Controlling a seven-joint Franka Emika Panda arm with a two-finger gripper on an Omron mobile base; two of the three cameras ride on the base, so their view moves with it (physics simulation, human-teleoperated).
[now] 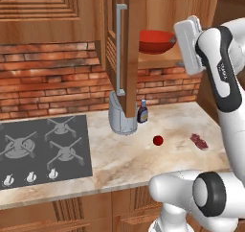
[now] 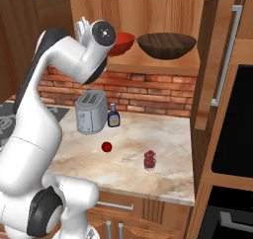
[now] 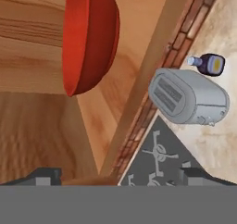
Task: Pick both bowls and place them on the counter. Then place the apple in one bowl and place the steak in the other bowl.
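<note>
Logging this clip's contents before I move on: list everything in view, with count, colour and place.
red bowl: 1, glossy red, open cabinet shelf, left
brown bowl: 1, dark brown, same shelf, right
apple: 1, dark red, counter, middle
steak: 1, pinkish red, counter, right of apple
counter: 1, beige marble
toaster: 1, silver, counter by brick wall
bottle: 1, dark with white cap, beside toaster
stovetop: 1, dark grey, left of counter
gripper: 1, dark tips, open, raised near red bowl

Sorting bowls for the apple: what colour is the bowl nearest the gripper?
Glossy bright red bowl, seen best in the hand view, on the cabinet shelf.
</note>
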